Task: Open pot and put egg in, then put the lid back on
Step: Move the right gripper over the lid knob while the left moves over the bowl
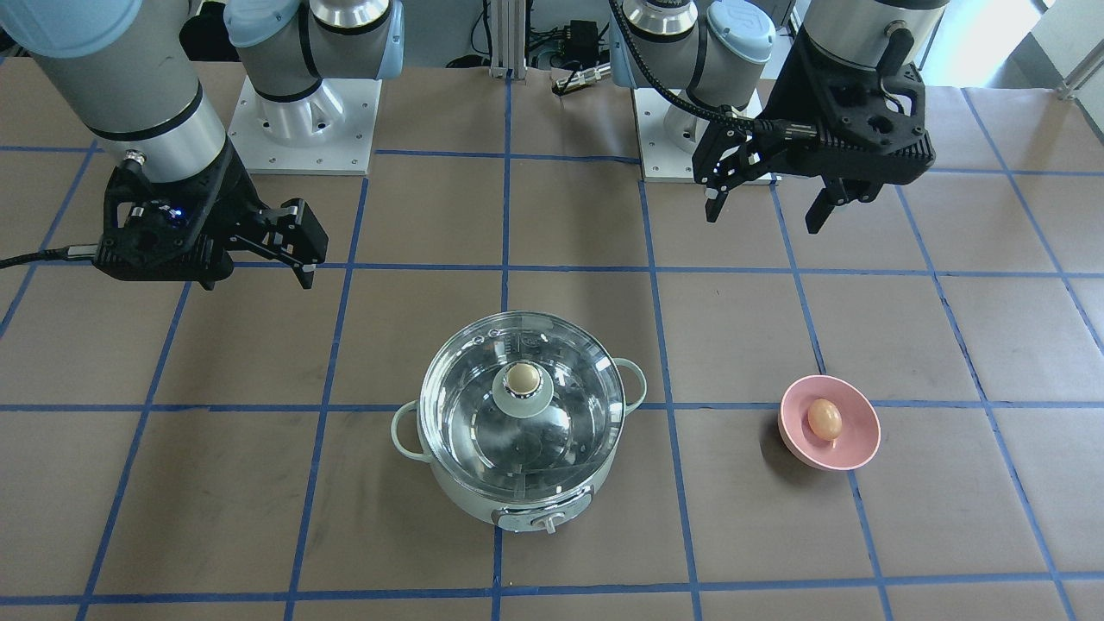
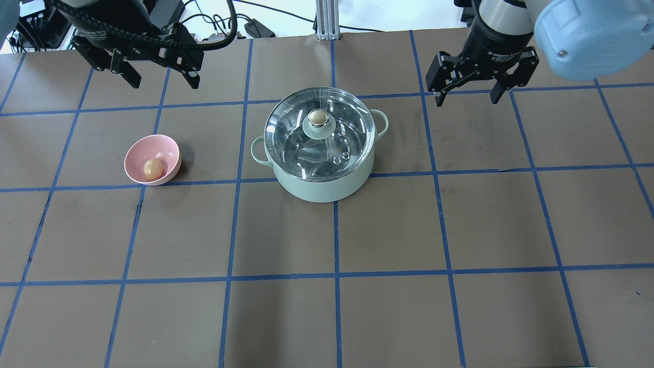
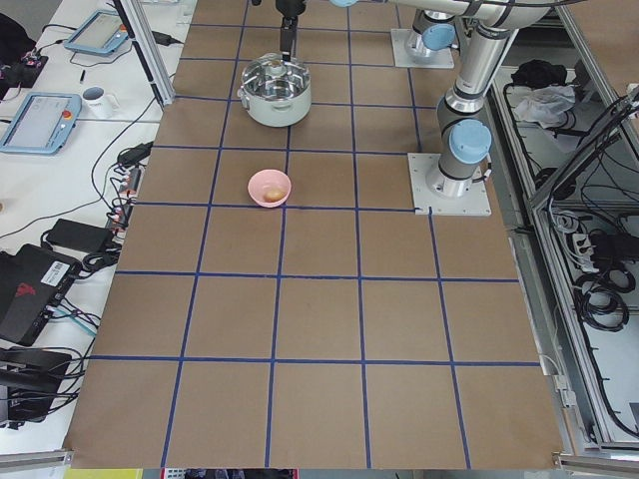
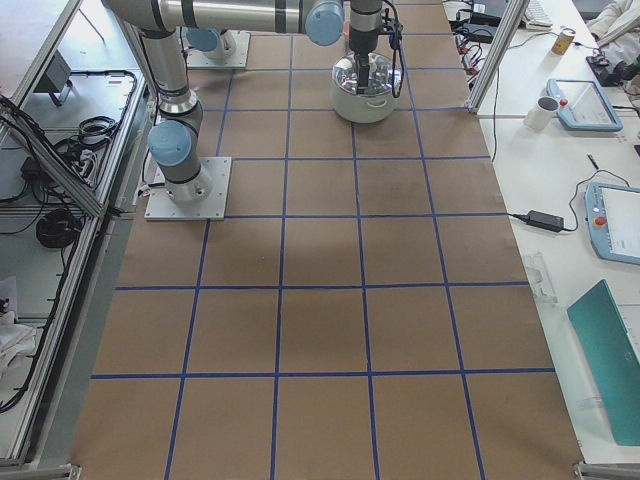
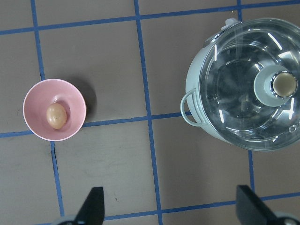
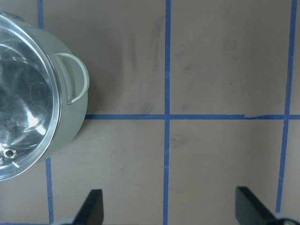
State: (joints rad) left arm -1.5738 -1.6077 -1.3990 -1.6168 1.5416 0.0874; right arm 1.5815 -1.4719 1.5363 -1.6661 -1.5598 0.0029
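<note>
A: Where's your egg [image 2: 152, 168]?
B: In the pink bowl [image 2: 163, 148] on the worktop [image 2: 388, 230], well apart from your left fingers [image 2: 193, 80], which are spread wide. Right fingers [image 2: 496, 94] wide too, near the pot [image 2: 322, 189]; lid [image 2: 327, 148] on.

A: Bright, even overhead light; every view sharp.
B: White glare streaks the glass lid [image 1: 483, 418] (worst from the left wrist), and the pink bowl [image 1: 859, 433] casts a soft shadow.
</note>
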